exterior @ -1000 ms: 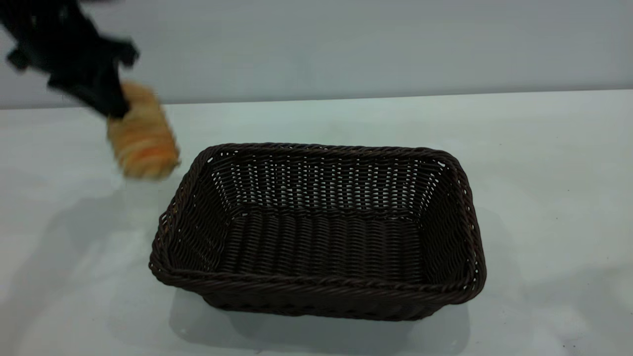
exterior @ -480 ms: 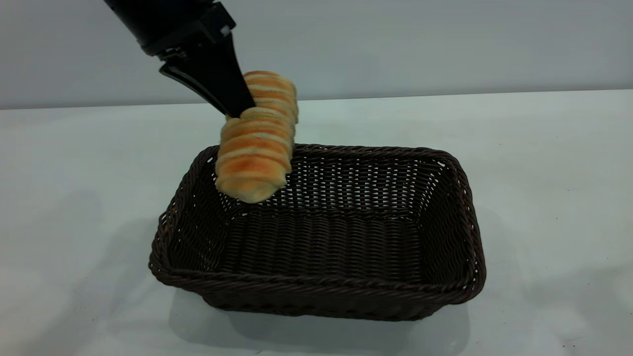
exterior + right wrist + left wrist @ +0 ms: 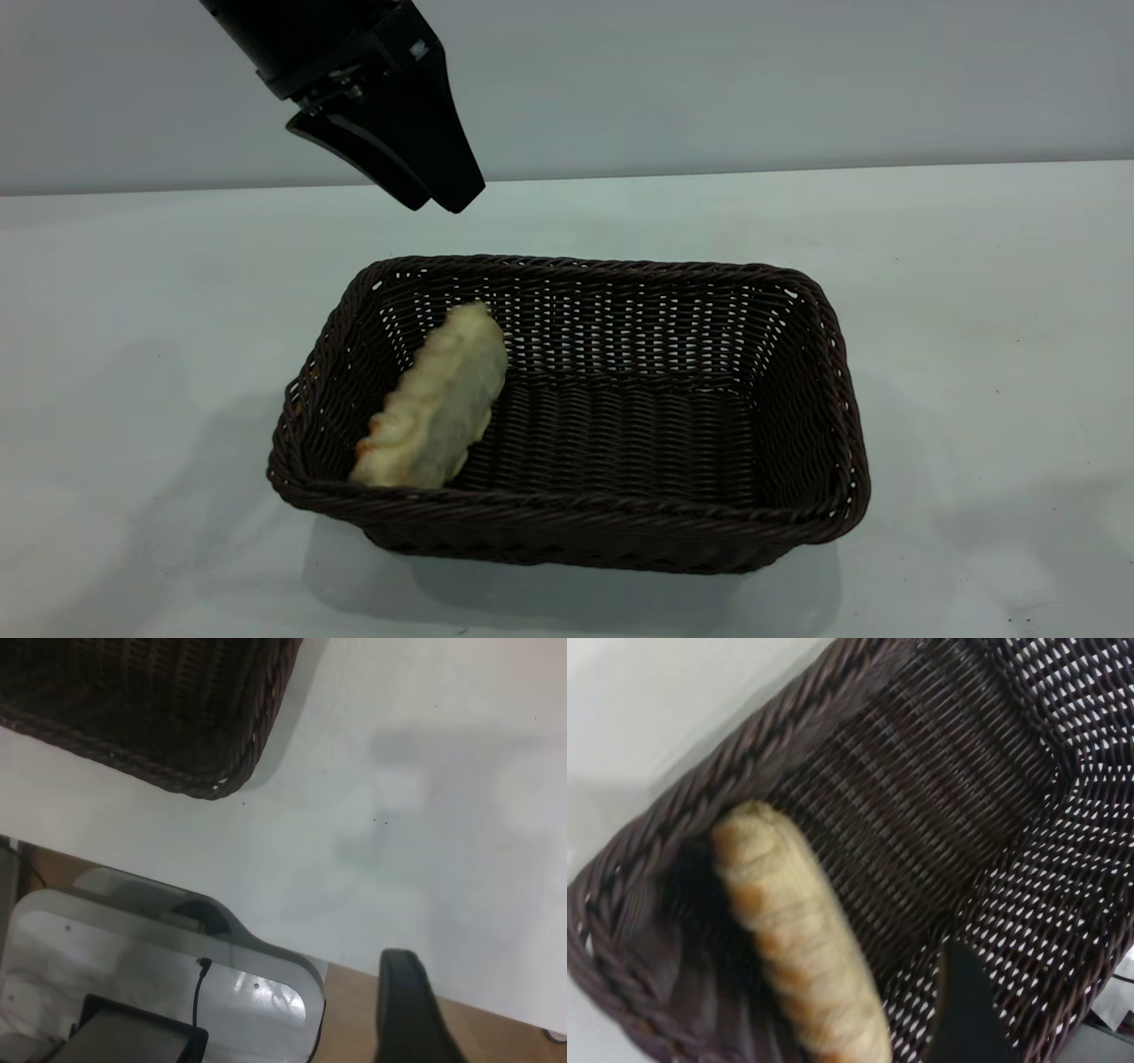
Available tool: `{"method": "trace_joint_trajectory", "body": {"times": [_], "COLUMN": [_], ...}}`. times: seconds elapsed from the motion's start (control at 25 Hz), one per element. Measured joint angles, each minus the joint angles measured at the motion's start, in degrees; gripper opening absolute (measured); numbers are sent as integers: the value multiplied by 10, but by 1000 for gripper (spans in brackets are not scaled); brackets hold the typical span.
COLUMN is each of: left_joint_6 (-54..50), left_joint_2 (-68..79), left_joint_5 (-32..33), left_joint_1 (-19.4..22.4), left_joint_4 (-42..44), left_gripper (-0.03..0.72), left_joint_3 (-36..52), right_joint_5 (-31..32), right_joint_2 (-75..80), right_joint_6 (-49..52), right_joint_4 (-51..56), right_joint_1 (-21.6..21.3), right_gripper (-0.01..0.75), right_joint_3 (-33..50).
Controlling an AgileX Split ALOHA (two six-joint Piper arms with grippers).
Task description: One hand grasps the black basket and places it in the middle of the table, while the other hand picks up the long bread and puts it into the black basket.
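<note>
A: Largest first: what does the exterior view show?

B: The table [image 3: 974,292], pale grey-white, fills the frame. At its centre stands the black basket [image 3: 824,372], a big rectangular woven thing with sloping openwork walls and a braided rim. The right wrist view catches one corner of that basket [image 3: 221,771] on the table [image 3: 425,771], well away from that arm's own finger.

A: And the arms?

B: The left gripper [image 3: 440,197] hangs in the air toward eleven o'clock from the basket's centre, above and just outside the far-left rim. Its two tapered fingers point down and are parted with nothing between them; they grip no object. The gripper is open; whether it is still moving cannot be told from these pictures.

A: The right gripper?

B: Only a single dark finger [image 3: 403,1010] shows in its own wrist view, over the table's edge. Its state cannot be told.

A: Where is the long bread?

B: The long bread [image 3: 438,403] lies inside the basket, at about nine o'clock from the basket's centre, leaning along the left wall. One end is near the front-left corner, the other reaches up toward the back wall. Its pale cream underside faces the exterior camera. In the left wrist view the loaf [image 3: 797,939] runs along the basket's side wall [image 3: 744,753], ridged side showing, apart from the finger [image 3: 966,1010].
</note>
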Motion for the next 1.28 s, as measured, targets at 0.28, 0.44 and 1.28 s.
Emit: {"method": "trace_joint_trajectory", "body": {"times": [0.28, 0.44, 1.28], "left_joint_6": [-180, -251, -441], "left_joint_2": [-73, -148, -583], "left_joint_5": [39, 104, 151], "left_joint_1": [0, 0, 0], "left_joint_4": [201, 296, 437], "left_gripper": [554, 555, 554], "left_joint_3": [-35, -39, 198], "right_joint_5": [0, 0, 6], "right_joint_2": [0, -1, -259], "right_joint_6": [0, 0, 16], "right_joint_4": [0, 0, -8], "right_joint_1": [0, 0, 0], "right_gripper": [446, 446, 446], "right_joint_3": [0, 0, 133]}}
